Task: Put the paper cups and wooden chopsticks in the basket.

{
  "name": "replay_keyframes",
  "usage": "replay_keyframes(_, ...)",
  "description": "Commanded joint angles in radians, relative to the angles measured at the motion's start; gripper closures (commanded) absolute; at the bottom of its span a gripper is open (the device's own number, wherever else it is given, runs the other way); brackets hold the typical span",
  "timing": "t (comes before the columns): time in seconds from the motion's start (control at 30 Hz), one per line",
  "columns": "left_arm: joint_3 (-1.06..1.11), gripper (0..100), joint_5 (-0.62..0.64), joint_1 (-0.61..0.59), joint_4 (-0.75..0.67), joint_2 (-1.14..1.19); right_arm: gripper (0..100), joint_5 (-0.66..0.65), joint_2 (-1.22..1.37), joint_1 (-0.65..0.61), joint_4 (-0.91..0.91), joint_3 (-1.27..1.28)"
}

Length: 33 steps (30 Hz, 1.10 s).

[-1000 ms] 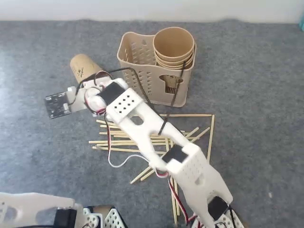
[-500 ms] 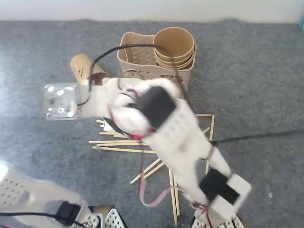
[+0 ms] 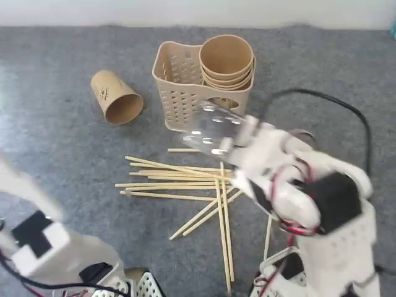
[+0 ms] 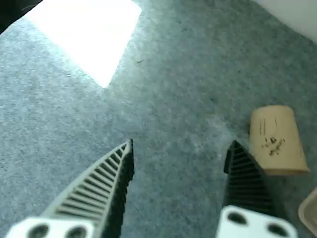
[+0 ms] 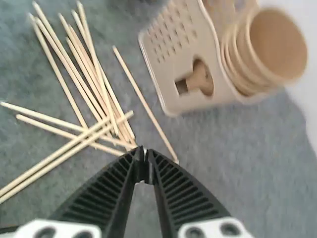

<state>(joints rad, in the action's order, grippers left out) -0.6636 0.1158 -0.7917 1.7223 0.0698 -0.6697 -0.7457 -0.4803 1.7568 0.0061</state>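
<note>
Fingertips of my right gripper (image 5: 144,164) are pressed together with nothing between them, hanging over the grey carpet (image 5: 237,163). Just beside the tips lies one end of a single thin wooden chopstick (image 5: 143,104). Its long axis runs alongside the front wall of the beige perforated plastic basket (image 5: 173,54), near it but apart.

Farther out, the other pale wooden chopsticks (image 5: 74,79) lie loose on the carpet. From the high view, most of this pile (image 3: 179,179) points side to side across the table, nearly parallel. Several cross it running near to far, and a couple lie on a diagonal.

A stack of brown paper cups (image 3: 226,55) stands upright, mouths up, in one end of the basket (image 3: 179,93).

My left gripper (image 4: 181,148) has its ribbed fingers spread wide and holds nothing, with only carpet between them. Past one finger, a brown paper cup (image 4: 275,141) lies on its side. In the high view this cup (image 3: 116,97) has its long axis on a diagonal. Its open mouth faces the near side and the basket, its base points away, and it rests near the basket without touching it.
</note>
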Motion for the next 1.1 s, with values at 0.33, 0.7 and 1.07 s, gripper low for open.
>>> replay_keyframes(0.33, 1.095, 72, -0.114, 0.31, -0.741, -0.525, 99.1, 0.094, -0.366, 0.401, -0.414, 0.879)
replay_keyframes(0.7, 1.449, 72, -0.167, 0.423, -1.102, -0.555, 93.8, 0.394, -0.384, 0.437, -0.912, 1.281)
replay_keyframes(1.07, 1.171, 72, -0.176, 0.437, -1.185, -0.137, 88.7, 0.493, -0.387, 0.519, -1.017, 1.349)
